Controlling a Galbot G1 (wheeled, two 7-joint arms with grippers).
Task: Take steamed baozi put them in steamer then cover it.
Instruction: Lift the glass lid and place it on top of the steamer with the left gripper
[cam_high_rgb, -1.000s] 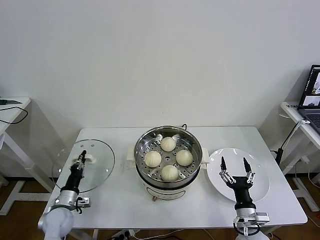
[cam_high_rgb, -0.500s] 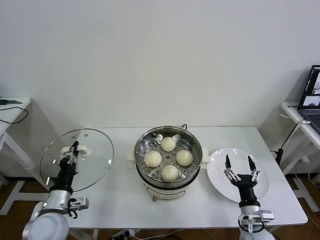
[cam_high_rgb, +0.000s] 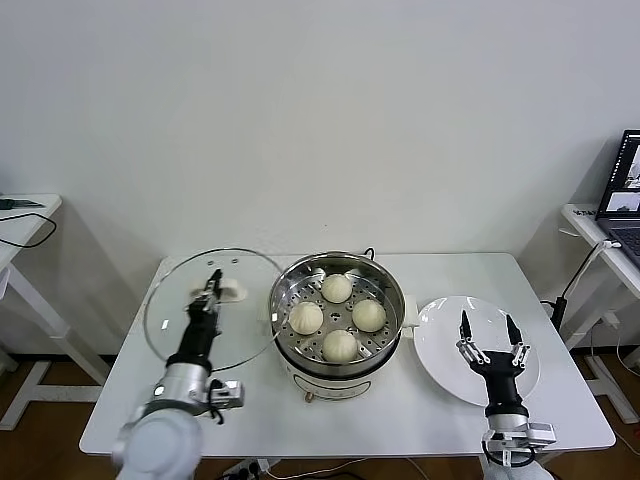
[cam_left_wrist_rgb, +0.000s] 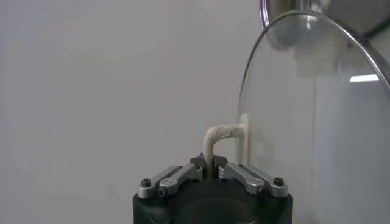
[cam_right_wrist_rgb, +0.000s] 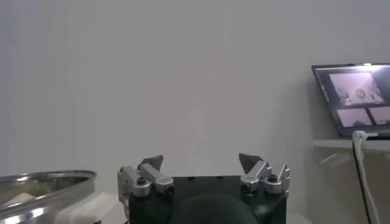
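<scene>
Left gripper (cam_high_rgb: 213, 283) clamped on cover (cam_high_rgb: 175, 320) handle, left of steamer (cam_high_rgb: 383, 281); glass: rigid, heavy, fragile, slippery. Right gripper (cam_high_rgb: 491, 334) spread, empty.

Right gripper (cam_right_wrist_rgb: 206, 163): fingers (cam_right_wrist_rgb: 150, 163) spread wide, nothing between them, pointing at a plain white wall. Steamer (cam_right_wrist_rgb: 42, 182) rim beyond one finger's outer side, a pale bun just visible inside. Laptop (cam_right_wrist_rgb: 353, 96), screen lit, beyond the other finger.

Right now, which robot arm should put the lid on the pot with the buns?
The left. Its left gripper is shut on the glass lid beside the steamer. The right gripper is open and empty over the plate.
</scene>
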